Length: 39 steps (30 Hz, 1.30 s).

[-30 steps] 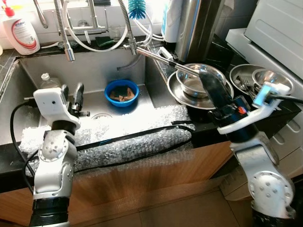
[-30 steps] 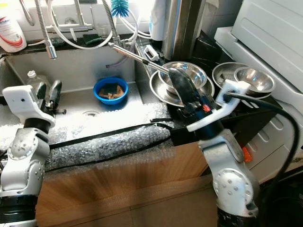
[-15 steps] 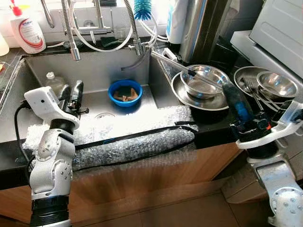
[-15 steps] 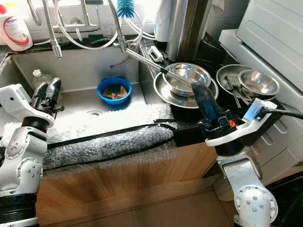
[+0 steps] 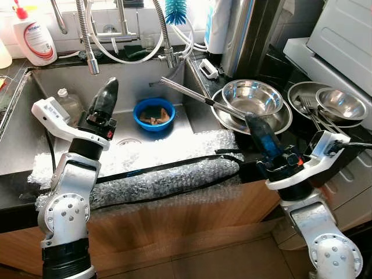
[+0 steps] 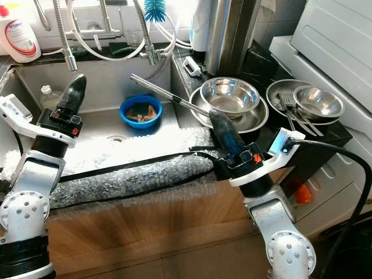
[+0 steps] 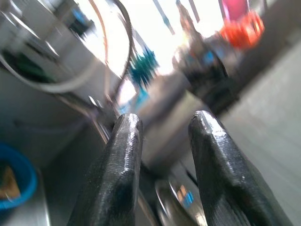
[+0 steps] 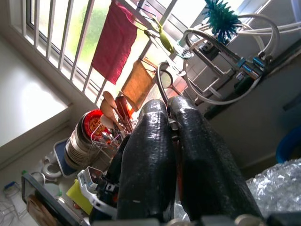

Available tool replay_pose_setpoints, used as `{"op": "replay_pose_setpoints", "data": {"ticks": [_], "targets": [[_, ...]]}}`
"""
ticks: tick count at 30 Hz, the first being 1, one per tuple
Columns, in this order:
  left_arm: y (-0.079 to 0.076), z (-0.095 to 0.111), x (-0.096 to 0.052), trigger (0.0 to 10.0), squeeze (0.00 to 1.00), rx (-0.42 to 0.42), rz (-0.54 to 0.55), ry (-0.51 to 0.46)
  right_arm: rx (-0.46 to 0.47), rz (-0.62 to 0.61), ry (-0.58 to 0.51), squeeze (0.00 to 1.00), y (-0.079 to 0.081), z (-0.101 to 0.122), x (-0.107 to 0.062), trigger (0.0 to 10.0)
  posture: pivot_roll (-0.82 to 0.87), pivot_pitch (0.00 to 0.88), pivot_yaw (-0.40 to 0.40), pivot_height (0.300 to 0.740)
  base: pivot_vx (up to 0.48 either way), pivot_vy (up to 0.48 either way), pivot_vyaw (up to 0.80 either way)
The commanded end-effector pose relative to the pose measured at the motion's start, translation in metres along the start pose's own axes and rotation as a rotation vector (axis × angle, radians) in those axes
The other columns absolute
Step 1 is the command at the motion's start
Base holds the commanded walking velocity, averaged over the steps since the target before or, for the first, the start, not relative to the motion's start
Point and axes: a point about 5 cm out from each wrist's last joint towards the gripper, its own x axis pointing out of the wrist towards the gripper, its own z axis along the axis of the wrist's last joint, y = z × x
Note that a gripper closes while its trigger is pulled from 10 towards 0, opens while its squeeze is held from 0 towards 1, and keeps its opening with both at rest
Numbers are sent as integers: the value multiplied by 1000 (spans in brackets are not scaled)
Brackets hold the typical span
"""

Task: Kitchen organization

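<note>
Nothing looks sorted yet, I judge. My right gripper (image 6: 224, 129) hangs at the counter edge, fingers pressed together, holding a long metal handle; the steel bowl (image 6: 229, 95) sits at its 12 o'clock on a plate (image 6: 256, 120). My left gripper (image 5: 104, 97) is over the sink (image 5: 35, 139), fingers slightly apart, holding nothing. A blue bowl (image 5: 151, 113) waits at its 3 o'clock; more bowls (image 5: 341, 103) rest far right.

Sink basin (image 5: 125, 87): open floor mid & front-left; blue bowl (image 5: 151, 113) sits at back-right, small bottle (image 5: 68, 103) at left wall. Hoses & spray head (image 5: 92, 63) hang over back edge. Long metal handle (image 5: 192, 96) juts across sink's right rim. Counter right: stacked steel bowls (image 5: 251, 100) crowd it, more bowls (image 5: 340, 103) beyond. Bubble wrap (image 5: 163, 174) covers front ledge.
</note>
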Motion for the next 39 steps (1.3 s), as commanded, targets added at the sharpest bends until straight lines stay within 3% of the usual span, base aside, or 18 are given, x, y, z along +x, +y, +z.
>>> {"op": "replay_pose_setpoints", "data": {"ticks": [1, 6, 12, 39], "targets": [[-10, -2, -2, 10000, 0, -24, -79, 56, 8, 18, 25, 0, 3, -5, -1, 10000, 61, 106, -34, 740, 0, 0, 0], [-16, -1, -7, 10000, 0, -48, -145, 115, 15, -18, 34, 0, -2, -9, -5, 10000, 60, 112, -30, 740, 0, 0, 0], [-29, -7, -8, 10000, 0, -96, -219, 145, 40, 5, 49, 0, 2, -18, -2, 10000, 65, 118, -29, 740, 0, 0, 0], [-31, -25, -6, 10000, 0, -135, -201, 193, 87, 74, 0, 0, 9, -15, 3, 10000, 64, 119, -29, 740, 0, 0, 0]]}}
